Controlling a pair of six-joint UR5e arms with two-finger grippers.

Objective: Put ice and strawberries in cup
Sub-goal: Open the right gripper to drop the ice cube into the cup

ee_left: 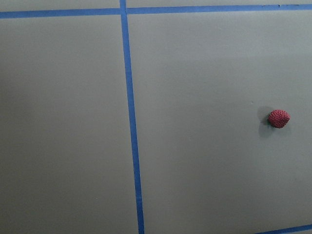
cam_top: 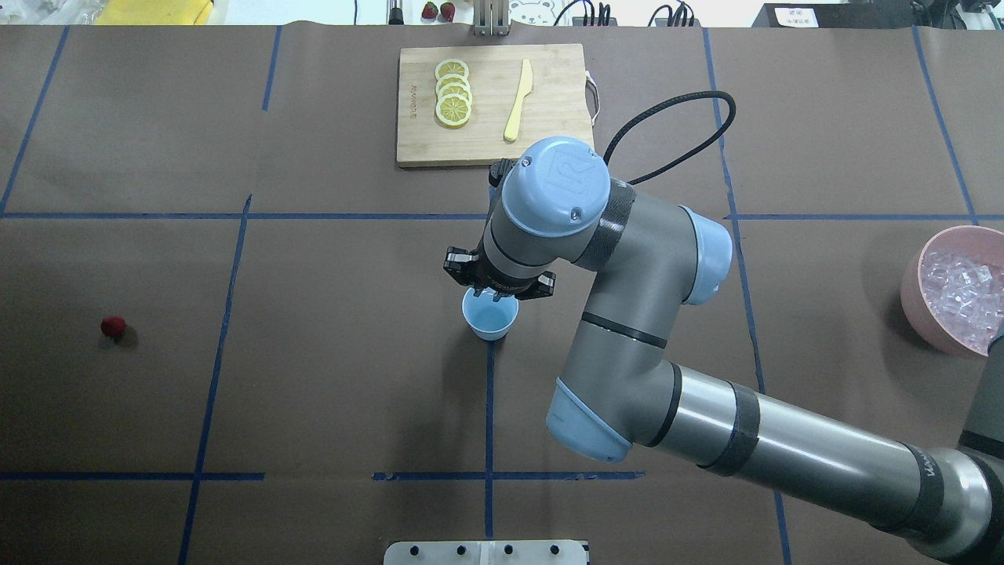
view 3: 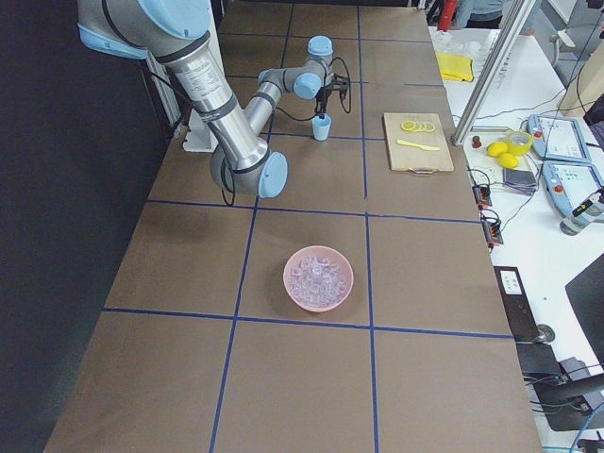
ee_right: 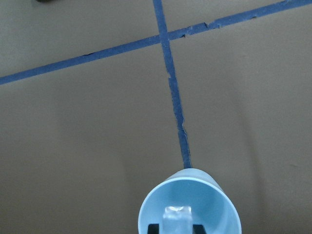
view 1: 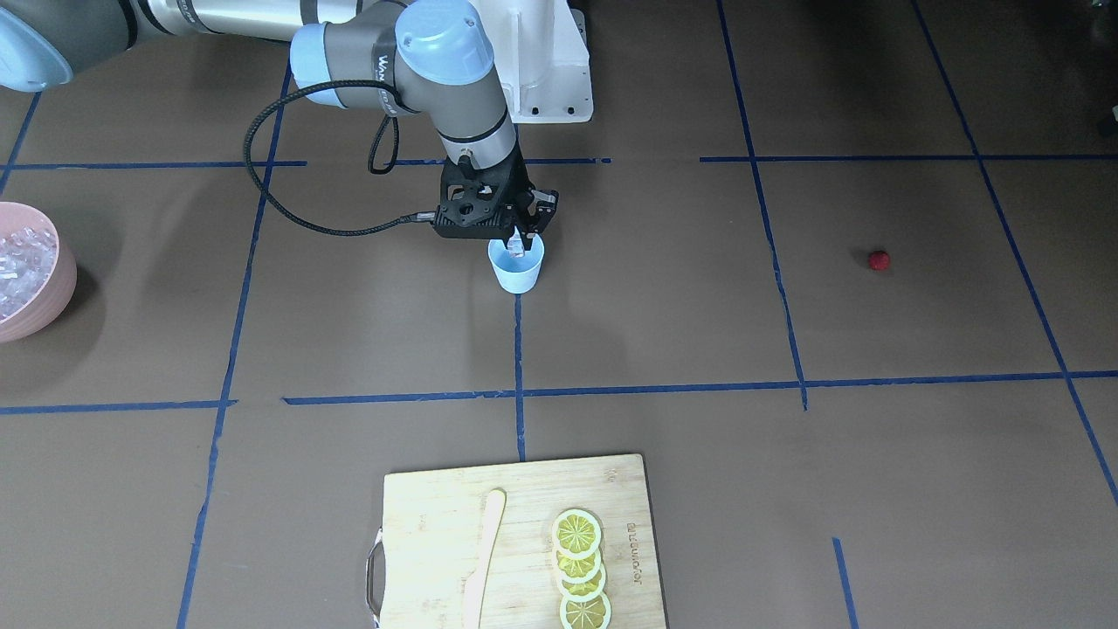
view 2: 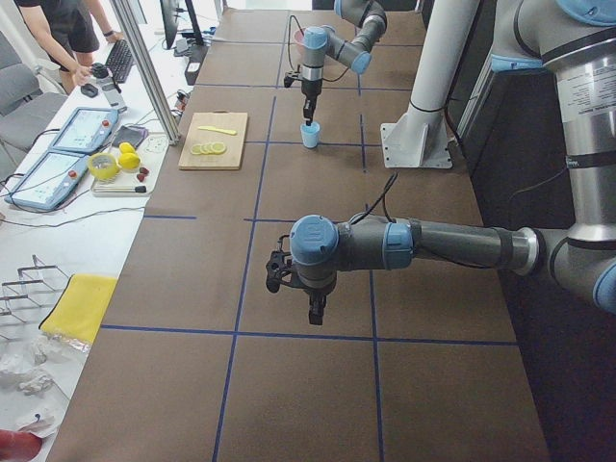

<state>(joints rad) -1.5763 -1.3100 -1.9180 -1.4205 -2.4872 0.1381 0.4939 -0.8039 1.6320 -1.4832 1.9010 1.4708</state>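
Light-blue cup (view 1: 516, 266) stands upright mid-table at the end of a blue tape line, and your right gripper (view 1: 521, 239) hangs just over its rim, fingers clamped on one clear ice cube (ee_right: 178, 215) (wrist cam puts it within the rim's outline). Strawberry (cam_top: 113, 326) lies alone on the brown table (cam_top: 314, 377), well apart from the cup on the robot's left; other ice (cam_top: 961, 290) fills the pink bowl (cam_top: 912, 275) at far right. Left gripper (view 2: 313, 306) points down over bare table; you can't tell whether its fingers are apart or together.
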